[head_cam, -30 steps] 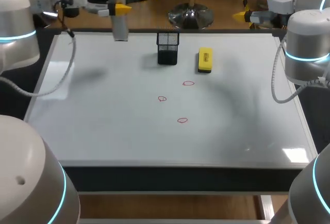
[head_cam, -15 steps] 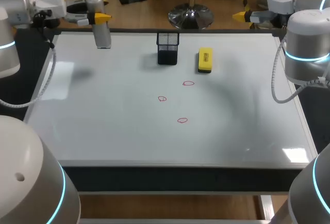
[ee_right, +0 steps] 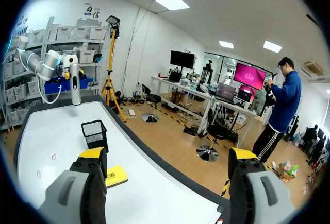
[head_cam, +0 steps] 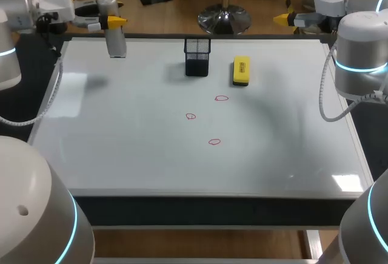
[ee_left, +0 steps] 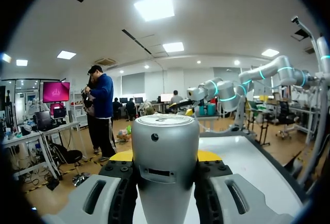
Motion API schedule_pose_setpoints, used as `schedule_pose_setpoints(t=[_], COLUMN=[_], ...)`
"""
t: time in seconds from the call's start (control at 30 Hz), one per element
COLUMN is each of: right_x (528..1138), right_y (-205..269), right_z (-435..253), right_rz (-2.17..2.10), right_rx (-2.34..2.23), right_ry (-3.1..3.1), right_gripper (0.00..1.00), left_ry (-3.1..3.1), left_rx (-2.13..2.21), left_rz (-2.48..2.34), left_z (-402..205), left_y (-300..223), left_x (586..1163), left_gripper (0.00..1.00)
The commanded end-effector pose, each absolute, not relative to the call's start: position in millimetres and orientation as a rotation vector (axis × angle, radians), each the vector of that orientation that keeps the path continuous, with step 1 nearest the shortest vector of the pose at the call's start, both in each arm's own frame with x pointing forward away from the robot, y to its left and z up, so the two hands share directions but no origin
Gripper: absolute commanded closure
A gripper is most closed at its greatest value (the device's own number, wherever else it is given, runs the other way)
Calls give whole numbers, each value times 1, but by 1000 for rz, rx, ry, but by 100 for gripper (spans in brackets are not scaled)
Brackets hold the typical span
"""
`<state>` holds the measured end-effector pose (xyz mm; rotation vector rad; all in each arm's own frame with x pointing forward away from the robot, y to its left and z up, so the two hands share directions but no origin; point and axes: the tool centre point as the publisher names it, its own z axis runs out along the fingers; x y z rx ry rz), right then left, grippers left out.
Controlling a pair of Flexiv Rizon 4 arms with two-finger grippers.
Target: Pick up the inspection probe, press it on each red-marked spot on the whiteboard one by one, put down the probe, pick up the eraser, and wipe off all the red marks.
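The inspection probe (head_cam: 115, 32), a grey upright cylinder, hangs over the whiteboard's (head_cam: 151, 155) back left corner with my left gripper (head_cam: 113, 20) shut on it. From the left wrist the probe (ee_left: 165, 167) fills the gap between the yellow-tipped fingers (ee_left: 209, 155). Three red marks (head_cam: 222, 98) (head_cam: 191, 116) (head_cam: 214, 142) lie mid-board. The yellow eraser (head_cam: 241, 70) lies at the back, right of centre. My right gripper (head_cam: 284, 18) stands open beyond the back right edge; in its wrist view the right gripper (ee_right: 167, 154) has nothing between its fingers.
A black mesh cup (head_cam: 197, 56) stands just left of the eraser, behind the marks. In the right wrist view the mesh cup (ee_right: 95, 134) and the eraser (ee_right: 116, 176) lie ahead of the open fingers. The whiteboard covers nearly the whole table top.
My left arm has carried the probe leftward along the back edge, toward the left corner. The right arm, eraser and marks are as before.
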<state>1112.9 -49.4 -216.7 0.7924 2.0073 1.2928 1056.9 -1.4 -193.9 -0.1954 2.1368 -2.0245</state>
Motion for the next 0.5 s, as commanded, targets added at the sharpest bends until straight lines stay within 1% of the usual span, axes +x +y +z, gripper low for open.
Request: schedule_pose_setpoints(t=[0.03,0.37,0.5], right_x=[1113,1113,1113], right_y=[-50,-50,-40], right_z=[-217,-217,-219], right_rz=[1293,1293,1187], right_rx=[792,792,502], right_ry=[2009,2009,2246], right_gripper=[0,0,0], left_ry=[2137,2137,2137], left_rx=[-196,-196,-196], left_rz=[-2022,-2022,-2022], left_z=[-193,-193,-193], left_y=[-2,-2,-2], left_x=[1056,1056,1056], left_gripper=[100,100,100])
